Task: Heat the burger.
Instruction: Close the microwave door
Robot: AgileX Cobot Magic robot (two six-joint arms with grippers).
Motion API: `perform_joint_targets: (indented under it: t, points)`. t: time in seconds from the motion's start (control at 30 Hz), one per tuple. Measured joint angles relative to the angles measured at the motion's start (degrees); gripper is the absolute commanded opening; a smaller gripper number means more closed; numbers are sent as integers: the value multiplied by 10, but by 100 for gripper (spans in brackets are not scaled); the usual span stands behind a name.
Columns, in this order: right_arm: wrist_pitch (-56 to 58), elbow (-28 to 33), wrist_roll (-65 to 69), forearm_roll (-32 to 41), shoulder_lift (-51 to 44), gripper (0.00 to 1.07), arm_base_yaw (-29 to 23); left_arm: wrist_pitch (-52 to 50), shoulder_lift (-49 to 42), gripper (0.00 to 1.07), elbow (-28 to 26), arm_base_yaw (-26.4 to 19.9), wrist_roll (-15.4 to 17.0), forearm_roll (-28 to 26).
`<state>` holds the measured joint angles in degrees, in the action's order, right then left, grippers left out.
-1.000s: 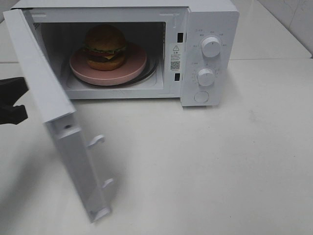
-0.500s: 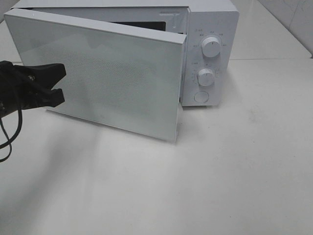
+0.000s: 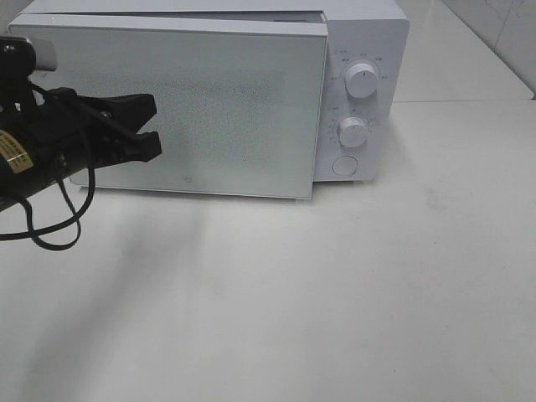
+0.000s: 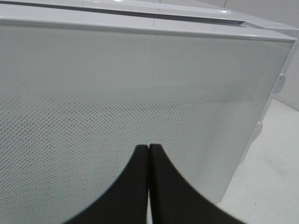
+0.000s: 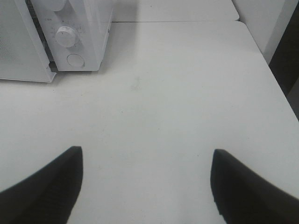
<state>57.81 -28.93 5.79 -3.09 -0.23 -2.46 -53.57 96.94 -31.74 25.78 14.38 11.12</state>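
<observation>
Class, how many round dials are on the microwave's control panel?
2: the upper dial high on the control panel, the lower dial directly beneath it, above the flat button.

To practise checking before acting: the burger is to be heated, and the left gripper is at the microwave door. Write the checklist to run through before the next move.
1. Is the microwave door latched: cannot tell; a thin dark gap shows along its top.
2. Is the left gripper shut, at the door front: ok.
3. Is the right gripper open and empty: ok.
4. Is the burger in place: cannot tell; the door hides it.
5. Are the upper knob and lower knob free to reach: ok.
</observation>
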Motion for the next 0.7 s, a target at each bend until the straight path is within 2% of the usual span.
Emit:
perform_joint_targets:
  t: [0.7]
  points:
    - [0,0,0,0,0,75,0,21,95,0,-144,66,-4,-57]
